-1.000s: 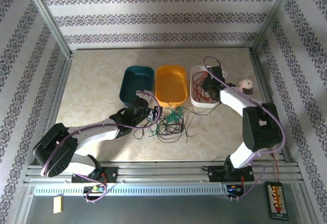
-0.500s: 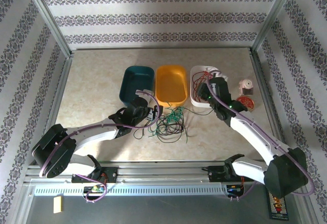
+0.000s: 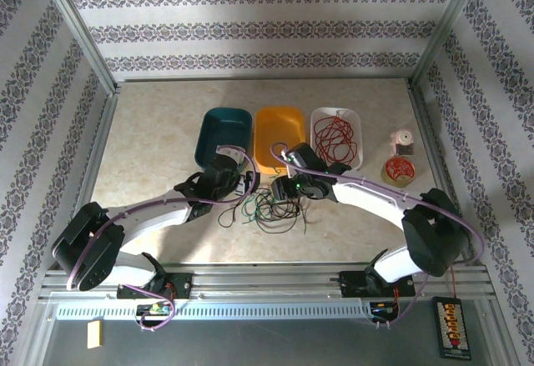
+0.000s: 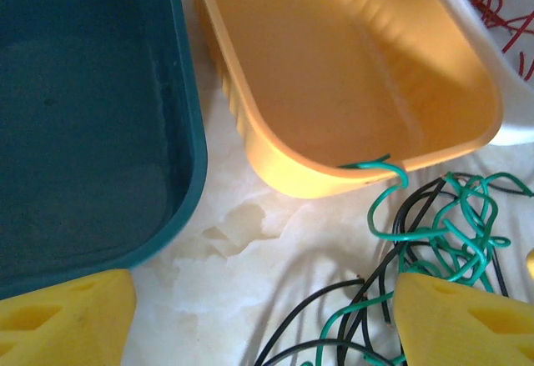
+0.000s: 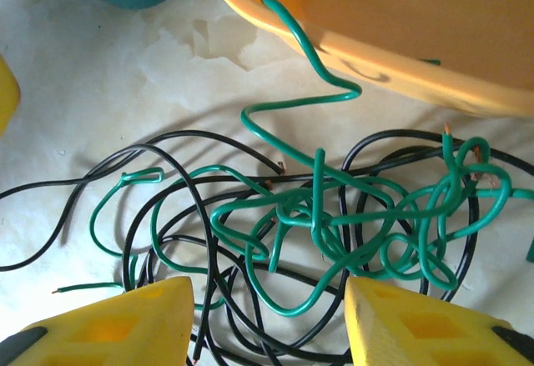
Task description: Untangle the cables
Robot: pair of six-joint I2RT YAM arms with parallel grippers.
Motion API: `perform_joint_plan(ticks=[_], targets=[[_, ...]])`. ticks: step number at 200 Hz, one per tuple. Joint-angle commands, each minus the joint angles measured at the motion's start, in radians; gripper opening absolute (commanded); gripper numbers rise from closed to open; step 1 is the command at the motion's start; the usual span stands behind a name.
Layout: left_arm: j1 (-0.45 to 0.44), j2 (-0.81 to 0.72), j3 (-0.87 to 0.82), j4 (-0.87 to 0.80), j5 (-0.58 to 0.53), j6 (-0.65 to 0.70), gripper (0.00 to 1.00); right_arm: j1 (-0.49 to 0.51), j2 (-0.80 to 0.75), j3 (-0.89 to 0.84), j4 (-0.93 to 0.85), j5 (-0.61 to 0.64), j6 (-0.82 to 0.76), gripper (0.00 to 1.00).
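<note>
The pale marbled table (image 3: 150, 132) carries three bins in a row: a teal bin (image 3: 224, 137), an orange bin (image 3: 277, 132) and a white bin (image 3: 336, 110), set close side by side. Just in front of the orange bin lies a tangle of green and black cables (image 3: 271, 208), with one green end hooked on that bin's near rim. Right of the white bin sit a reel of red wire (image 3: 399, 168) and a small pinkish spool (image 3: 403, 141).

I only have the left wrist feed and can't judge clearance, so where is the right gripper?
Observer: The right gripper is open over the green and black cables, reaching from the pile's right.
Operator: What's in that bin at my top right?
Observer: The white bin holds red cables, nothing else visible.
Operator: And beyond it?
Observer: A small reel of red wire sits on the table to its right.
</note>
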Motion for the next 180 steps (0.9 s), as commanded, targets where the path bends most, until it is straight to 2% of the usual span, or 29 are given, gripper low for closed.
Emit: perform_joint_plan(ticks=[1,26,72,139,160,180], targets=[[0.006,0.016,0.036,-0.062,0.028,0.028,0.80,0.001,0.020,0.033,-0.053,-0.010,-0.031,0.50],[0.004,0.034,0.037,-0.053,0.070,0.052,0.80,0.002,0.050,0.029,-0.069,-0.009,-0.036,0.48],[-0.011,0.130,0.084,-0.007,0.233,0.110,0.77,0.003,0.115,0.029,-0.069,-0.004,-0.044,0.42],[-0.022,0.261,0.157,0.043,0.346,0.135,0.73,-0.013,0.087,-0.029,0.020,0.014,-0.023,0.05],[-0.022,0.299,0.180,0.059,0.396,0.136,0.68,-0.016,0.059,-0.051,0.032,0.005,-0.025,0.00],[-0.024,0.325,0.198,0.061,0.419,0.139,0.62,-0.021,0.032,-0.065,0.032,-0.007,-0.031,0.00]])
